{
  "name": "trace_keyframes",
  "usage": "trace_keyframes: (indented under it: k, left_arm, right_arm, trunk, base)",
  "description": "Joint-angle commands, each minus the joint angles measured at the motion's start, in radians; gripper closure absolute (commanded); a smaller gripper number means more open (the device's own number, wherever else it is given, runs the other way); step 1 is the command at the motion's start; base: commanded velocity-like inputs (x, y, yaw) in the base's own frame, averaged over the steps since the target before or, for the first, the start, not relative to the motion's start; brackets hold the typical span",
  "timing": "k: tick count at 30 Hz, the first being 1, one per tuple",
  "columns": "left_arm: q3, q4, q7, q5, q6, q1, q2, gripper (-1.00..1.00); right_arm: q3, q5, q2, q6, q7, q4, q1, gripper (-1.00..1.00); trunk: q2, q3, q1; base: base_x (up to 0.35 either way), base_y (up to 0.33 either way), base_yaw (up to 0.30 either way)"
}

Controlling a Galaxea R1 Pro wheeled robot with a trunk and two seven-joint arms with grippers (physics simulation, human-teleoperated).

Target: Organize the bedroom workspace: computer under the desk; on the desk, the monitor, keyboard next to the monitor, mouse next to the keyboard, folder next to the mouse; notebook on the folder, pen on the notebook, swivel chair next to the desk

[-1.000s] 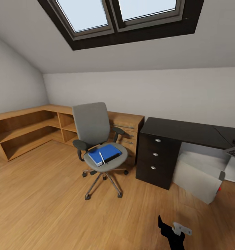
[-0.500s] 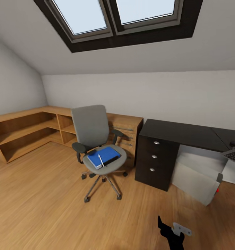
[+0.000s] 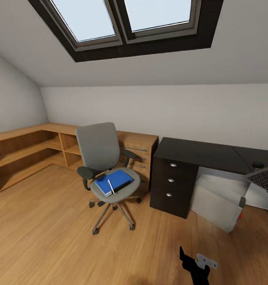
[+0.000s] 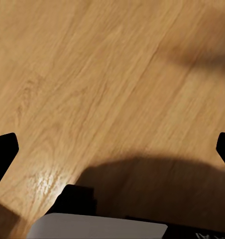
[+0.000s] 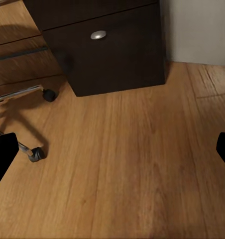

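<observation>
Left of the desk (image 3: 201,152), the folder (image 3: 113,181) lay on the chair (image 3: 106,166), so fetching it seemed next; both grippers, left (image 4: 112,149) and right (image 5: 112,149), hung wide apart, empty.

Bright, even daylight from the skylight (image 3: 126,23) overhead; walls and wood floor (image 3: 51,237) evenly lit, only soft faint shadows under the swivel chair (image 3: 106,166) and desk (image 3: 201,152). Head view sharp at centre but wide-angle stretched, straight lines bowing toward the edges; slight render softness throughout. Left wrist view: a broad dark soft-edged shadow on the floor, a small glare patch beside it; right wrist view: clear, evenly lit, thin chair-leg shadows.
</observation>
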Motion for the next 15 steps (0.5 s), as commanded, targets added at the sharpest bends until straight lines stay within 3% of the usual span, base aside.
trace_keyframes:
  k: [1, 9, 15]
  left_arm:
    - [-0.008, 0.000, 0.008, 0.010, -0.002, 0.000, 0.001, -1.00]
    - [-0.008, 0.000, 0.008, 0.010, -0.002, -0.001, 0.002, -1.00]
    - [-0.008, 0.000, 0.009, -0.027, -0.001, -0.001, 0.003, -1.00]
  right_arm:
    - [-0.003, -0.010, 0.002, -0.003, 0.010, 0.002, -0.001, -1.00]
    - [-0.003, -0.010, 0.025, -0.003, 0.009, 0.001, 0.000, -1.00]
    - [-0.003, -0.009, 0.025, -0.003, 0.010, 0.001, 0.000, -1.00]
  trunk:
    - [0.007, 0.002, -0.004]
    - [0.063, 0.027, -0.035]
    - [0.105, 0.046, -0.058]
  base:
    - [0.007, 0.000, -0.002]
    - [0.086, 0.000, -0.004]
    - [0.112, 0.000, -0.181]
